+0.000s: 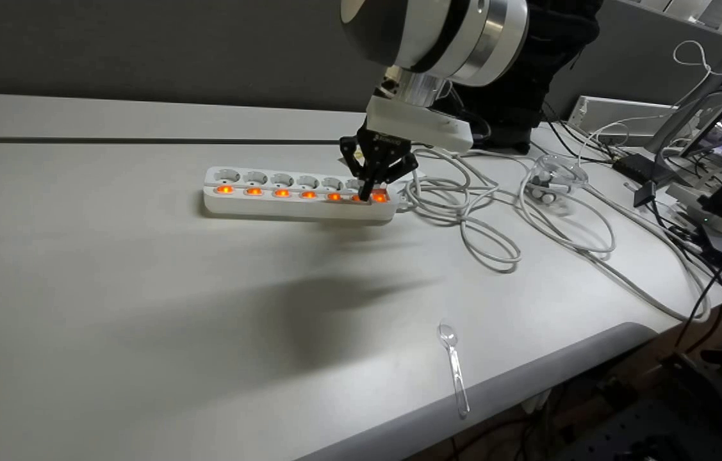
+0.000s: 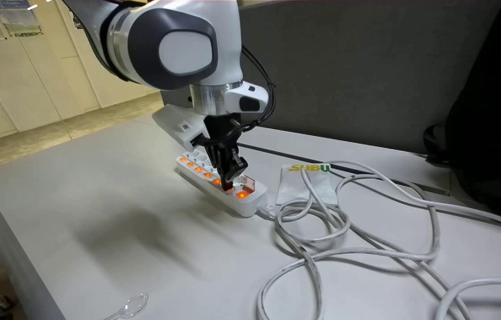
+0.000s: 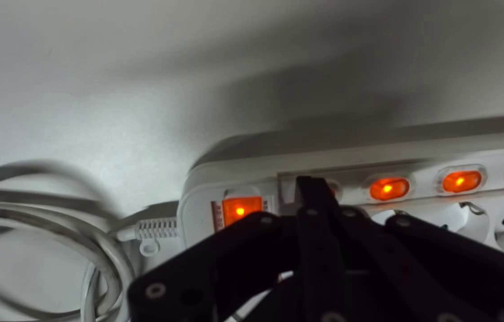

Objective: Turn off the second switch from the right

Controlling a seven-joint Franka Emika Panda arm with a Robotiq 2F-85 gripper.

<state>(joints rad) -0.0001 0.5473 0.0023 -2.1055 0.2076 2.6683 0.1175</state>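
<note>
Pwr strip [image 1: 296,206]: jaws closed, empty, at its 2nd switch fr. R [image 1: 355,198]. Prob. best: press off-edge, spare end switch [image 1: 379,197].

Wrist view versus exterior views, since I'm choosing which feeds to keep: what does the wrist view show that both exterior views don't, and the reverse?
Only the wrist view: distinct small marks beside the large end switch. Only the exterior views: the clear spoon, grey partition and arm links. Shared: the white cord, the power strip, its orange-lit switches and the tool over the strip.
</note>
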